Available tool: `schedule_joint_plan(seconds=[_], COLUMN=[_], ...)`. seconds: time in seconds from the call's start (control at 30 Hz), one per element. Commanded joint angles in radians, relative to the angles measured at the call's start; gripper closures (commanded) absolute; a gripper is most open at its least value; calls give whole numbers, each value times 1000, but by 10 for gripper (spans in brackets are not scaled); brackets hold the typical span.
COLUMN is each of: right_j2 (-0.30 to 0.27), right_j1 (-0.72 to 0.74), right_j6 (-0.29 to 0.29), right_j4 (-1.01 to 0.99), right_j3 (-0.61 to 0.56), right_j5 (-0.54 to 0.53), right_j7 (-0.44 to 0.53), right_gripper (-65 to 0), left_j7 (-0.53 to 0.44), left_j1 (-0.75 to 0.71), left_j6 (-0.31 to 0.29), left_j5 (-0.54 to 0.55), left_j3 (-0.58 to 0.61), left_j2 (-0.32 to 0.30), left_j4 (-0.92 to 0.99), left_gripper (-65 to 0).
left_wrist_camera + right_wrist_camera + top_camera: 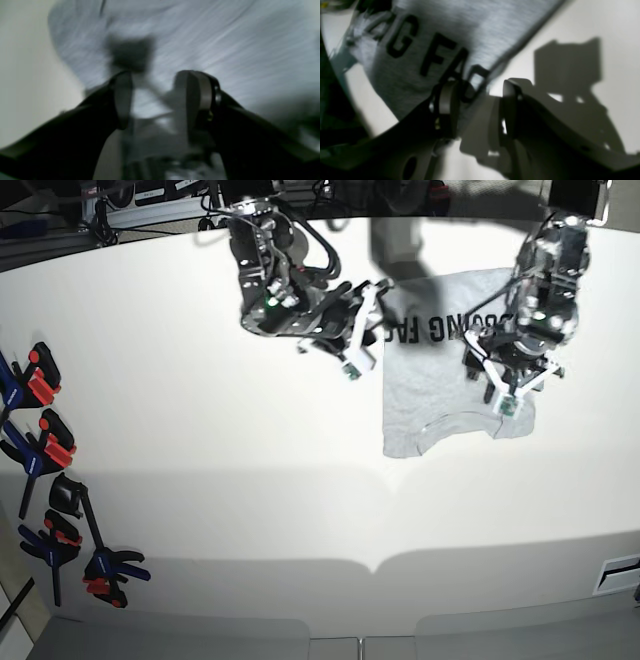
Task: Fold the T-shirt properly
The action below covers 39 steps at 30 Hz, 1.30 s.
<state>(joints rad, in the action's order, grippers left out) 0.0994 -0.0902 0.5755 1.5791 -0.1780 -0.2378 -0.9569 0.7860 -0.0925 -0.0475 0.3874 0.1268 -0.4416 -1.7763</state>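
The light grey T-shirt (435,385) lies flat at the table's right side, its black lettering (450,328) facing up along the far part. In the base view my left gripper (505,395) hovers over the shirt's near right area. The left wrist view, blurred, shows this left gripper (155,85) open above plain grey fabric (225,37). My right gripper (358,340) sits at the shirt's left edge beside the lettering. Seen from the right wrist, the right gripper (478,100) is open, its left finger (447,102) at the side edge of the T-shirt (470,30), bare table under the gap.
Several black, red and blue clamps (45,470) lie along the table's left edge. Cables and equipment (150,200) run behind the far edge. The white table (220,480) stretches left of and in front of the shirt.
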Motion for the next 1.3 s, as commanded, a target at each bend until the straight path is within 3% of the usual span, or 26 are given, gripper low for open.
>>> schedule_joint_plan(seconds=[0.0,0.2,0.37,0.5,0.63,0.77,0.83,0.9,1.1,1.17,1.23,1.27], right_j2=[6,5,-22,-74,-118,-155,-185,-222,-314,-330,-330,-333], right_j1=[8,-48,-161,-280,-431,-584,-658,-727,-933,-993,-1035,-1044], right_j6=[1,2,4,12,11,11,11,19,39,48,123,123], right_j4=[56,258,420,529,650,766,777,777,777,777,773,737], right_j3=[15,134,234,291,356,434,478,519,578,577,577,577], right_j5=[-26,-28,-82,-88,-89,-137,-195,-251,-316,-316,-316,-317], right_j7=[14,-58,-84,-103,-152,-216,-259,-298,-395,-381,-271,-200], right_gripper=[-265,-265,-265,-265,-265,-265,-265,-265,-265,-265,-265,-265], left_j7=[-33,-8,4,44,94,228,322,379,341,325,244,187], left_j1=[10,-72,-225,-363,-495,-594,-647,-708,-938,-999,-1048,-1059], left_j6=[-5,-17,-27,-155,-348,-505,-594,-647,-650,-651,-651,-651], left_j5=[20,31,107,275,391,526,609,660,668,653,586,542], left_j3=[-34,-209,-391,-566,-755,-885,-919,-928,-924,-908,-858,-819], left_j2=[-10,-7,-5,7,79,111,106,92,62,62,62,62], left_j4=[-63,-265,-280,-280,-280,-280,-280,-280,-280,-273,-243,-216], left_gripper=[-321,-321,-321,-321,-321,-321,-321,-321,-321,-321,-321,-321])
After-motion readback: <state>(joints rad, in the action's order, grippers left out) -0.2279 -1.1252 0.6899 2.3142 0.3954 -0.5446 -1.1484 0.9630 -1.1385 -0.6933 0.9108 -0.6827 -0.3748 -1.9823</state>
